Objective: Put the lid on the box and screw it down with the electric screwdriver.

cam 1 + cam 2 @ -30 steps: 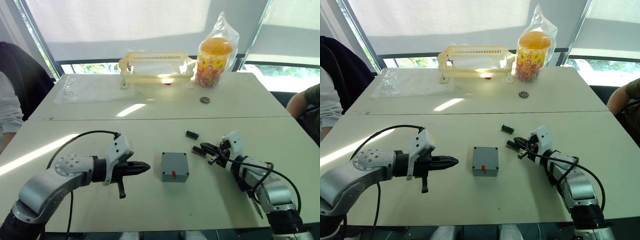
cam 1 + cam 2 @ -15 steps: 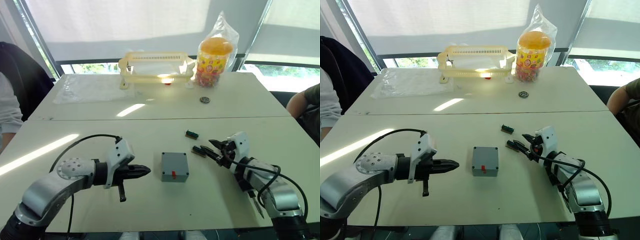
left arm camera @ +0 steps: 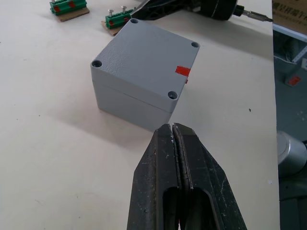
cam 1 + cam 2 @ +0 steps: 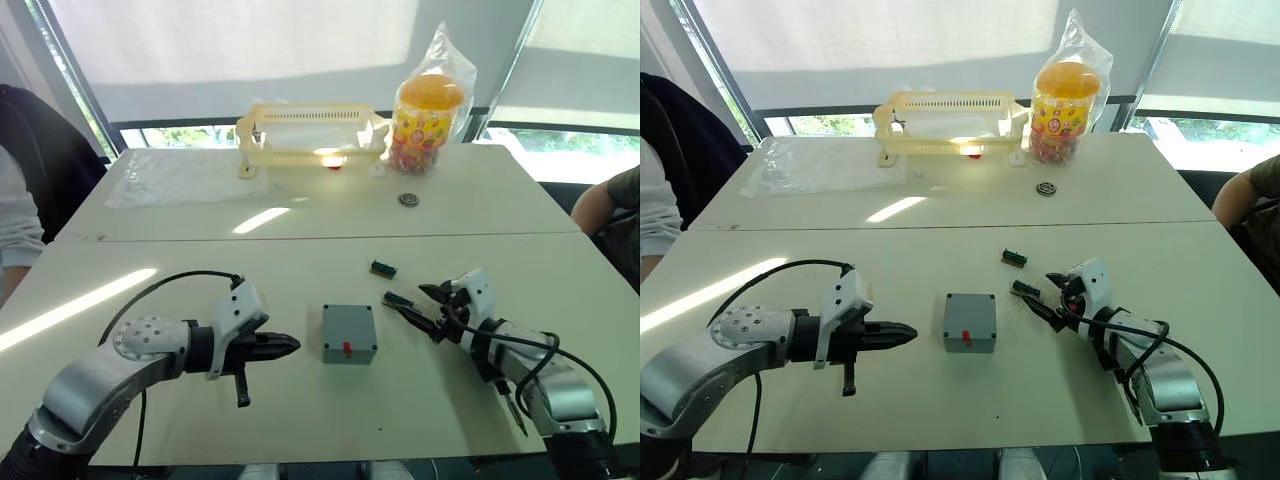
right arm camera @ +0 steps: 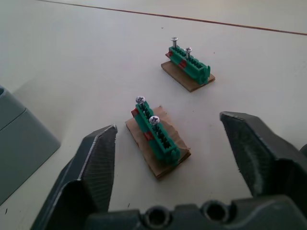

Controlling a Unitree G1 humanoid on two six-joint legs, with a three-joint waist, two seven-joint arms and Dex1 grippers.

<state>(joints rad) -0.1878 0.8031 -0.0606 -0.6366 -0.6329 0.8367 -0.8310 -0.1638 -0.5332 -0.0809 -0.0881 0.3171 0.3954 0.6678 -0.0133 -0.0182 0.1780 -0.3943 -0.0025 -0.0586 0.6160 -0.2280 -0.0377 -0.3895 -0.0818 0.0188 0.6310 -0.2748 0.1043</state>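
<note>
Since a second ago the right tool (image 5: 168, 158) has opened wide, empty, by the nearer green screw holder (image 5: 156, 134), right of centre; probably fetching a screw. Left tool (image 3: 172, 134) unchanged, shut and empty. Box (image 4: 349, 333), centre of the tabletop (image 4: 300, 260): grey-blue, lid (image 3: 146, 60) already seated, screw holes empty, red mark facing the camera.
</note>
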